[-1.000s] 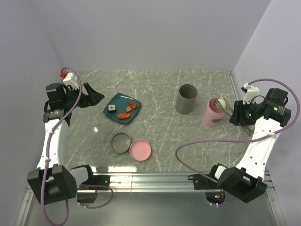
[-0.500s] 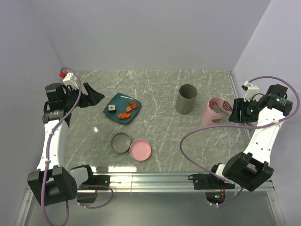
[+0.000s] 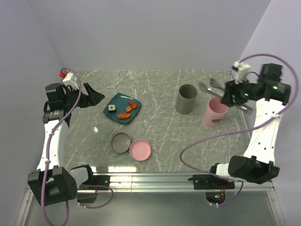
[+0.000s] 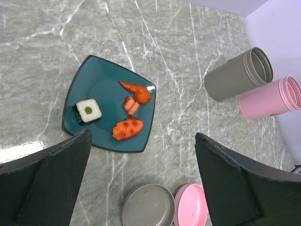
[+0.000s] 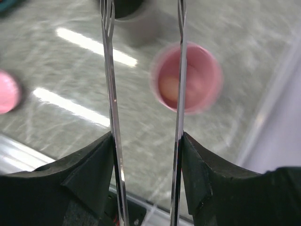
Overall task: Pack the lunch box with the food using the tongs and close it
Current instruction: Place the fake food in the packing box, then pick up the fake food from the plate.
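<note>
So, the right tool (image 5: 146,141) is clamped on the tongs (image 5: 113,108), fingers pressed against both arms, holding them in the air over the pink cup (image 5: 197,80). Left tool (image 3: 95,97) is spread wide with nothing in it, hovering beside the teal plate (image 4: 101,84) where the food (image 4: 128,128) sits. Grey lunch box (image 3: 121,142) and pink lid (image 3: 140,149) lie side by side on the surface (image 3: 160,127).

The tongs (image 5: 111,94) sit between the right hand (image 5: 146,139)'s fingers, reaching ahead of it; below, seemingly just under them, stands a cup (image 5: 200,77). Ahead of the left hand (image 3: 94,97) lies the plate (image 4: 101,87), food (image 4: 127,129) on it
</note>
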{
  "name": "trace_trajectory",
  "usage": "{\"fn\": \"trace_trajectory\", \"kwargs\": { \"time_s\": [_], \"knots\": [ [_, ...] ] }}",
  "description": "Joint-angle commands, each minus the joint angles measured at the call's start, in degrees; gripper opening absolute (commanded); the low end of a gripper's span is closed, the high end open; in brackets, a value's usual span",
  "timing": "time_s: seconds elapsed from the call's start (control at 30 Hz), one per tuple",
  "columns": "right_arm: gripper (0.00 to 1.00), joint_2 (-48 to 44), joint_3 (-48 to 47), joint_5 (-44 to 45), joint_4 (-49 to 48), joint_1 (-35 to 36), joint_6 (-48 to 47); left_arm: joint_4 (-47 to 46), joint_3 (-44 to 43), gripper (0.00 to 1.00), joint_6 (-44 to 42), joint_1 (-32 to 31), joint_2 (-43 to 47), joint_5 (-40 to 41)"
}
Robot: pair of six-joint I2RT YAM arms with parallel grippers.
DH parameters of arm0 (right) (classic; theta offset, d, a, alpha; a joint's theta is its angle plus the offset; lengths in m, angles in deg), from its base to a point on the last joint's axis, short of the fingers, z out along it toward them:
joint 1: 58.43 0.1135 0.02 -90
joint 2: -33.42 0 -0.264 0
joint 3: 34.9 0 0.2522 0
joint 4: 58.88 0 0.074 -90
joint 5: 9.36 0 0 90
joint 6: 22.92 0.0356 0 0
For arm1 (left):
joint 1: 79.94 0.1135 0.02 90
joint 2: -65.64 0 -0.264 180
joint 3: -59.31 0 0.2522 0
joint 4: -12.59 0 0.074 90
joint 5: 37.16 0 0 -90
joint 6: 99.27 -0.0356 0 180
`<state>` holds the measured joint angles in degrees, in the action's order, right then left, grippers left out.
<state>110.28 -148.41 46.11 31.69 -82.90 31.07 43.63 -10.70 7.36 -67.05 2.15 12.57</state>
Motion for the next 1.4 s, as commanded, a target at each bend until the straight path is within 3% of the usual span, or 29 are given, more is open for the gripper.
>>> {"fn": "trace_trajectory", "kwargs": {
  "time_s": [0.0, 0.2, 0.47, 0.67, 0.87, 1.37],
  "knots": [
    [0.62, -0.4, -2.1, -2.4, -0.1, 10.7, 6.0, -0.1, -1.3, 0.98, -0.4, -0.1, 0.6, -1.6],
    [0.61, 5.3, -3.2, 0.4, -11.5, 31.5, 13.4, 3.7, -4.7, 0.99, -2.5, 0.0, 0.0, -2.8],
    [0.61, 16.6, -7.1, 3.1, -19.2, 48.2, 11.8, 7.3, -7.6, 0.99, -2.9, 4.5, -3.1, -11.4],
    [0.61, 26.9, -13.1, 2.9, -22.1, 54.9, 3.9, 6.8, -7.6, 0.99, -2.9, 6.3, -4.5, -13.5],
    [0.61, 35.9, -16.5, 3.4, -29.9, 59.1, 1.9, 7.5, -8.3, 0.99, -3.9, 7.0, -4.6, -12.9],
    [0.62, 48.7, -19.2, 4.1, -39.9, 62.4, 0.9, 6.5, -4.6, 0.99, -4.7, 7.6, -2.6, -11.2]
  ]
}}
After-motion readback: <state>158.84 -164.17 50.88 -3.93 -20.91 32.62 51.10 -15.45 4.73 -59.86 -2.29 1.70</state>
